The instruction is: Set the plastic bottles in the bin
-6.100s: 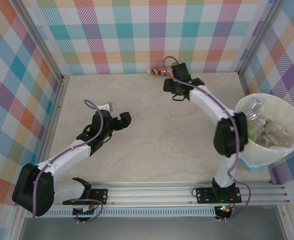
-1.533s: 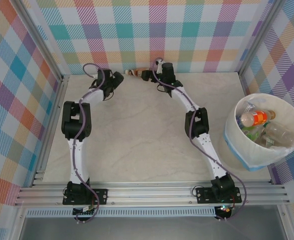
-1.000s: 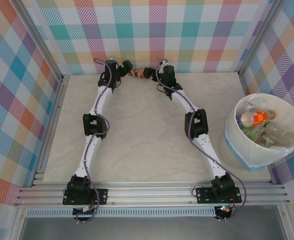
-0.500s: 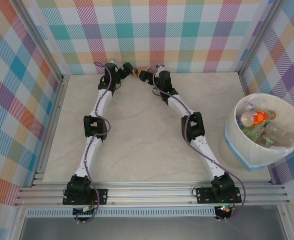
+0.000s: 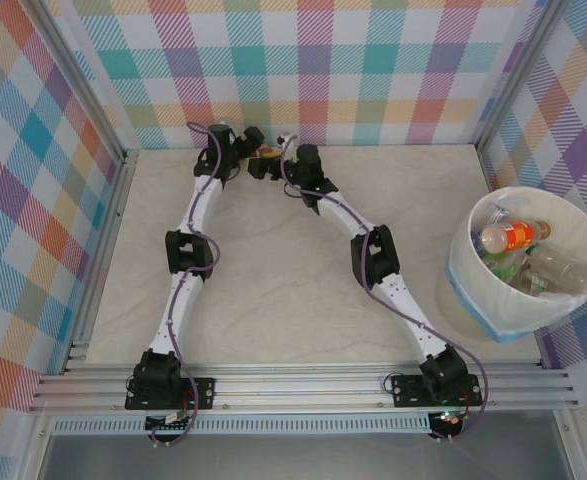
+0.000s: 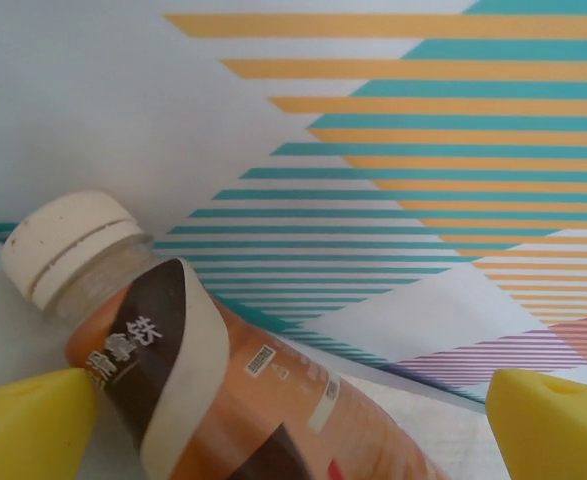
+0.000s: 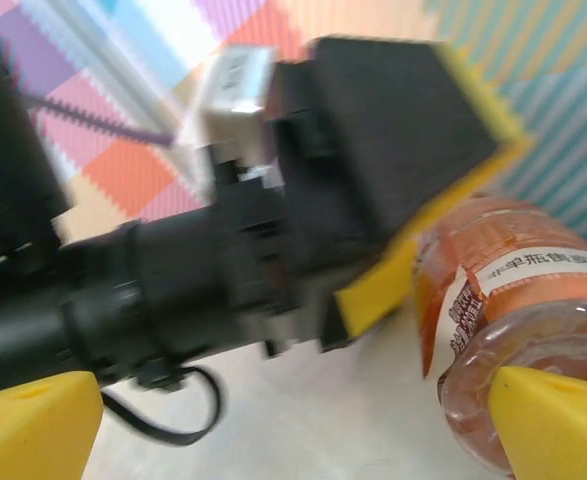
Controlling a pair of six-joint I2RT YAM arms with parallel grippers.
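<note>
A brown plastic bottle (image 5: 267,153) with a white cap (image 6: 68,245) lies on the table against the back wall. My left gripper (image 5: 256,143) is open around the brown bottle's (image 6: 233,390) neck end. One yellow fingertip (image 6: 28,425) sits by the label; the other is well clear on the far side. My right gripper (image 5: 270,166) is open close beside it, facing the left gripper's (image 7: 373,290) yellow pad, with the bottle's (image 7: 513,300) base by its right fingertip (image 7: 558,420). The cream bin (image 5: 473,290) at the right holds several bottles, an orange one (image 5: 506,237) on top.
The plaid back wall (image 5: 373,90) rises right behind both grippers. Plaid side walls and metal frame posts (image 5: 103,215) close in the table. A metal rail (image 5: 303,385) runs along the near edge, carrying both arm bases.
My right gripper has slid left along the back wall, close up to the left gripper, and the bottle has moved left with it. The left arm has barely moved.
</note>
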